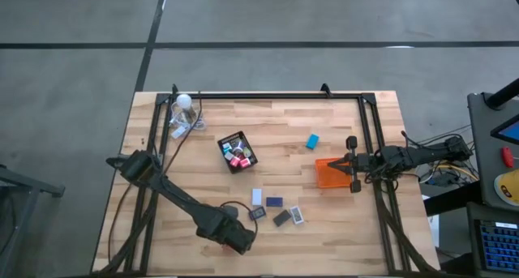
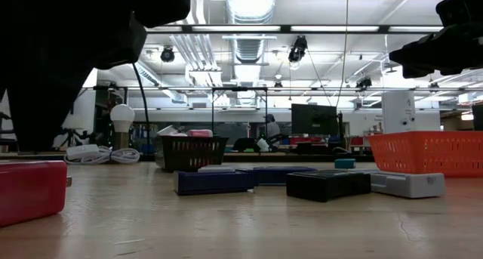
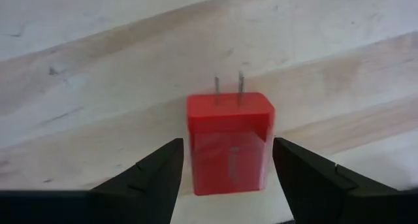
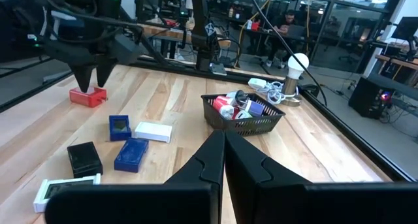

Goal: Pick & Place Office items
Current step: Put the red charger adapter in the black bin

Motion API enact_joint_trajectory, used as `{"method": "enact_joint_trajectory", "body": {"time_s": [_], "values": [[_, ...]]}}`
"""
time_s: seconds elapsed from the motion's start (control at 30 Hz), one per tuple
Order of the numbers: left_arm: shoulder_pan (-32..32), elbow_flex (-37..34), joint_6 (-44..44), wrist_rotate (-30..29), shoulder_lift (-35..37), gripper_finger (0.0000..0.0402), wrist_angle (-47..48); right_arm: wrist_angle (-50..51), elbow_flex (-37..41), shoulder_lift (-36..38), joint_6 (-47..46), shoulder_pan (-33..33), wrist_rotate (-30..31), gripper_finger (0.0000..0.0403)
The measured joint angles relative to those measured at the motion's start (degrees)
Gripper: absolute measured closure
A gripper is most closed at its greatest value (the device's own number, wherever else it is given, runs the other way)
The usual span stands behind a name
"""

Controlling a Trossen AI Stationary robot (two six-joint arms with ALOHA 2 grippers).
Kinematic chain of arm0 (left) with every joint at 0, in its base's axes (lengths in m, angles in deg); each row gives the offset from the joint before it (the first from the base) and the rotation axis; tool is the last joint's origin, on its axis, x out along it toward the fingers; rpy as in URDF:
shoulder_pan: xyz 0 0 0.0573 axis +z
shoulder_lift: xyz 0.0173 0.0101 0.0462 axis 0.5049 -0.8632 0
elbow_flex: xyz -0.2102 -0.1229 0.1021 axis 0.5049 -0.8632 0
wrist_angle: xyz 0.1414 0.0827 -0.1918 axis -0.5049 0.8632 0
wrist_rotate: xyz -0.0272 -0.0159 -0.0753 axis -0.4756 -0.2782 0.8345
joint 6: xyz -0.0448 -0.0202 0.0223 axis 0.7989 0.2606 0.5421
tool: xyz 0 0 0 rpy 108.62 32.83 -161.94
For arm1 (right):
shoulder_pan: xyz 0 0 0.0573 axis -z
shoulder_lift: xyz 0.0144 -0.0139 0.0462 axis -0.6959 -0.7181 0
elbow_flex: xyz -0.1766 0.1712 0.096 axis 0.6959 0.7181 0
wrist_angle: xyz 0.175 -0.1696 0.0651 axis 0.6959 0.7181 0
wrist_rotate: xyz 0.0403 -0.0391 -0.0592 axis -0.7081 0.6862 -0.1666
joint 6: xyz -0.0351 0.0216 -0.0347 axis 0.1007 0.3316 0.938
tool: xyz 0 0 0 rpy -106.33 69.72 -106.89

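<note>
The wooden desk (image 1: 268, 124) carries everything, framed by dark rails. The left arm reaches across its near-left part, and its gripper (image 3: 225, 168) hangs over a red plug block (image 3: 230, 142) that lies flat on the wood with its two metal prongs pointing away. The fingers (image 3: 147, 178) stand part open, one on each side of the block with a gap showing between each finger and it, so nothing is held. The right gripper (image 4: 224, 160) waits at the desk's right edge with its fingers pressed together, empty.

Beneath that gripper's fingers sits the orange tray (image 1: 330, 173); what it holds cannot be made out. Near the desk's middle the black mesh tray (image 1: 237, 151) is filled with small pieces in pink, red, white and blue (image 4: 240, 106).

A white bulb with cords (image 1: 184, 108) lies at the far-left corner.

Loose office items lie between the trays and the near edge: a white flat rectangle (image 1: 257, 197), a dark blue one (image 1: 274, 203), a small blue-framed piece (image 1: 257, 214), a black block (image 1: 281, 218) and a white-edged piece (image 1: 297, 215). A teal block (image 1: 312, 141) lies apart, toward the far side.
</note>
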Motion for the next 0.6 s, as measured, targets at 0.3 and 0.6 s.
{"method": "enact_joint_trajectory", "body": {"time_s": [0.3,0.6], "values": [[0.1,0.0,0.0,0.0,-0.1,0.0161,-1.1,0.0,0.0,0.0,0.0,0.0,0.0,0.0394],[0.1,-2.1,0.9,0.7,-0.3,0.016,-3.7,0.0,0.0,0.0,0.0,0.0,0.0,0.0394]]}}
